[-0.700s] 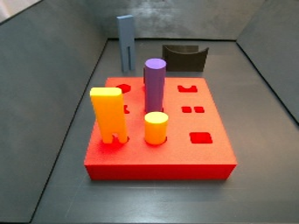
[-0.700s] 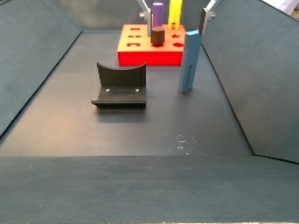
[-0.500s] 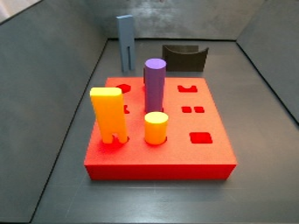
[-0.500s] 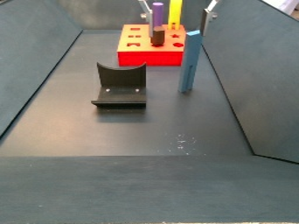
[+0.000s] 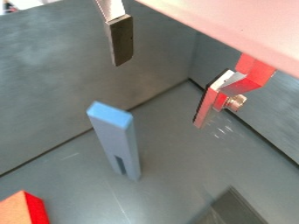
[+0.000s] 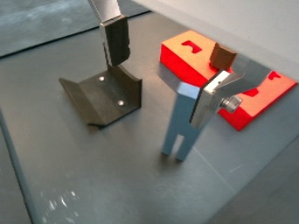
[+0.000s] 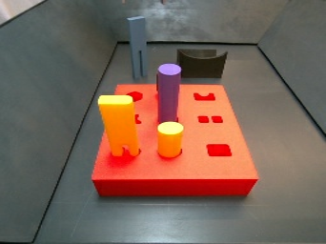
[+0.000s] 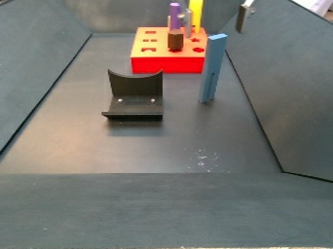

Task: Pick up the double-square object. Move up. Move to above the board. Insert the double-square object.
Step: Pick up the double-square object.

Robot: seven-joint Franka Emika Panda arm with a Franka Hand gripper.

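The double-square object [image 7: 136, 48] is a tall grey-blue block standing upright on the floor behind the red board [image 7: 216, 176]. It also shows in a side view [image 8: 212, 68] beside the board [image 8: 156, 62]. In both wrist views my gripper [image 5: 170, 70] [image 6: 166, 57] is open and empty, above the floor. The block [image 5: 117, 144] [image 6: 184, 122] stands below it, close to one finger [image 6: 214, 87] and not between the pads. In a side view both fingers show at the picture's edge, above the block.
A dark grey arch-shaped block [image 8: 134, 94] [image 7: 201, 62] lies on the floor near the board. An orange two-legged block [image 7: 117, 124], a purple cylinder [image 7: 169, 91] and a yellow cylinder [image 7: 170, 140] stand in the board. Grey walls enclose the floor.
In a side view the fingers have drifted a little to the right; both fingers are still in the picture. The pieces have not moved.
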